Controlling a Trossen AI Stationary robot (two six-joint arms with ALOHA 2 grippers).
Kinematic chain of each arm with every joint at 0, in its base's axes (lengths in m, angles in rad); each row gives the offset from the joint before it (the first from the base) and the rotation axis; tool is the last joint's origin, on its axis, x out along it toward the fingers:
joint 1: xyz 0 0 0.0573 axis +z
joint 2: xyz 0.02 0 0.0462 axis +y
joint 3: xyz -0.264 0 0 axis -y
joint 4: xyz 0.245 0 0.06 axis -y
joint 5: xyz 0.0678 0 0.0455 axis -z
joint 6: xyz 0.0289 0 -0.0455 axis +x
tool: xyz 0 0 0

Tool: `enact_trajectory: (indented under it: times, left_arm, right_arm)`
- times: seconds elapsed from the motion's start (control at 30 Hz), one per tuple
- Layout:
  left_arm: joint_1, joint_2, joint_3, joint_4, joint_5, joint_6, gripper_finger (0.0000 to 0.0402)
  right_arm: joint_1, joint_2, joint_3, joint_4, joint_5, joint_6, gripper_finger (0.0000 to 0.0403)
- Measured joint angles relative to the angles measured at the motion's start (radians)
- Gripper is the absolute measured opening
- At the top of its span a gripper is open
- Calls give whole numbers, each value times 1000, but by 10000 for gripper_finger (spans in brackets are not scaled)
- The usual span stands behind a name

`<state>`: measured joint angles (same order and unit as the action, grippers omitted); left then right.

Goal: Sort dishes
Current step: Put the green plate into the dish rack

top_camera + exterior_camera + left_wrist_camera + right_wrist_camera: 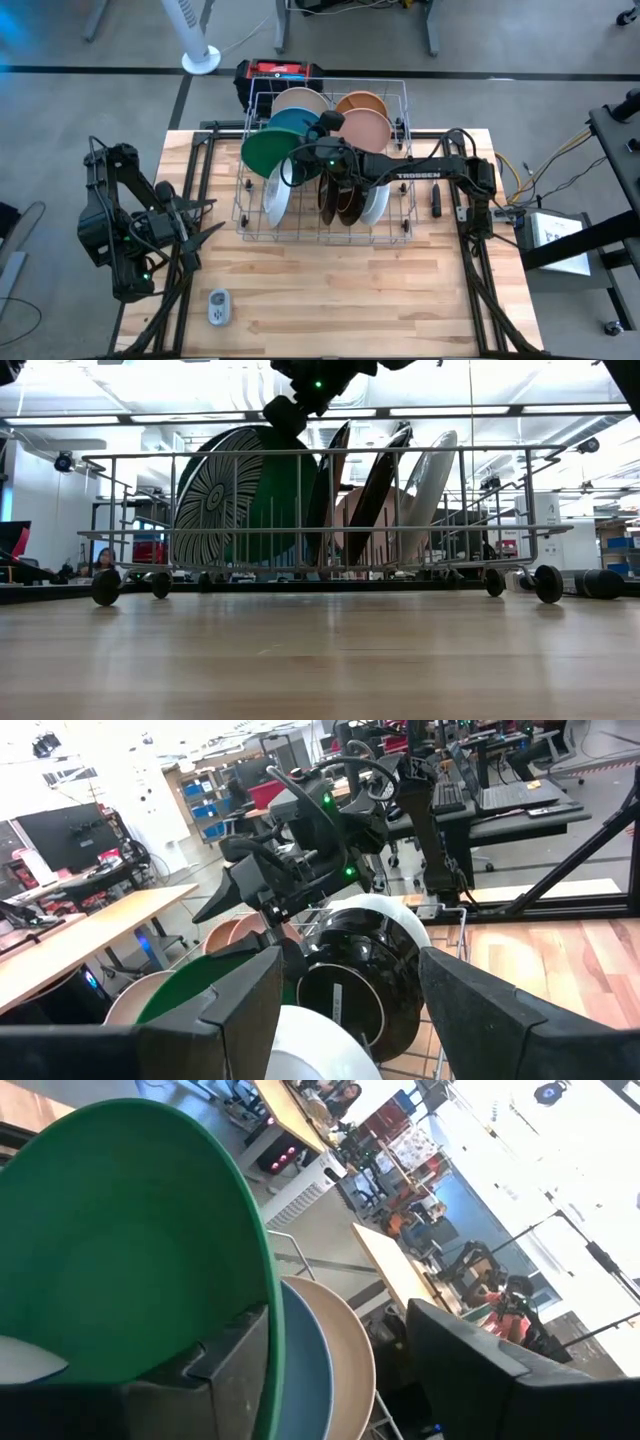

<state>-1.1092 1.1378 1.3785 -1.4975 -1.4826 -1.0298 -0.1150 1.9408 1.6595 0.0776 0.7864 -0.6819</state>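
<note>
A silver wire rack (322,232) in the table's middle holds the dishes on edge: large green (262,152), blue (290,122), cream (300,100), tan (360,102), pink (366,130), white (277,197), dark brown (336,198). The low view shows a black-white striped one (212,500). My right gripper (306,150) is open above the rack's far left part. In the right wrist view (335,1330) the blue dish's rim (305,1370) and the cream dish (350,1350) lie between its fingers. My left gripper (205,222) is open and empty at the table's left. My right gripper comes slanting down from the table's right. One finger (230,1355) stands at the green dish's top rim (268,1270). I cannot tell whether it touches the rim.
A small grey gadget (218,307) lies near the table's near left edge. A red and black box (280,72) sits behind the rack. Bare wood (340,300) stretches between the rack and the near edge.
</note>
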Motion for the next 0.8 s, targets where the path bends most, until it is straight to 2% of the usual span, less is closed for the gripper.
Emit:
enact_trajectory:
  times: [0.47,0.8]
  left_arm:
    - [0,0,0,10,7,0,223]
    - [0,0,0,12,9,0,223]
  right_arm:
    - [2,-3,1,-59,56,46,300]
    - [20,-5,2,-81,56,73,325]
